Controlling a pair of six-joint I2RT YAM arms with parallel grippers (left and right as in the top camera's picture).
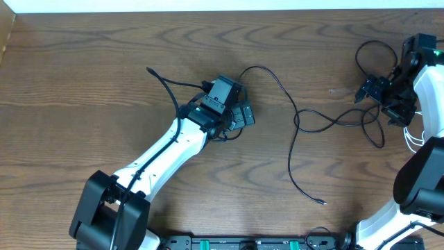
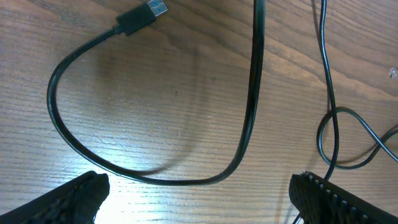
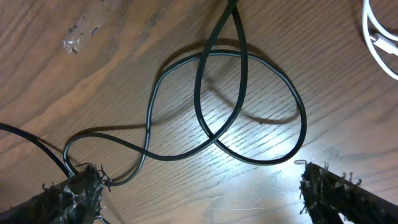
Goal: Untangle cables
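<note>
A thick black cable (image 2: 249, 106) with a USB plug (image 2: 144, 15) curves in a U on the wood just ahead of my left gripper (image 2: 196, 199), which is open and holds nothing. In the overhead view this gripper (image 1: 239, 112) hovers mid-table over that cable (image 1: 168, 89). A thin black cable (image 1: 291, 142) runs from there to the right, where it crosses itself in loops (image 3: 249, 106) under my open right gripper (image 3: 199, 190), seen from above at the right edge (image 1: 368, 90). A white cable (image 3: 378, 38) lies at the far right (image 1: 413, 141).
The thin cable's free plug end (image 1: 323, 203) lies near the table's front. The thin cable (image 2: 326, 68) also passes close to my left gripper's right finger (image 2: 339, 199). The table's back edge (image 1: 208, 10) runs along the top.
</note>
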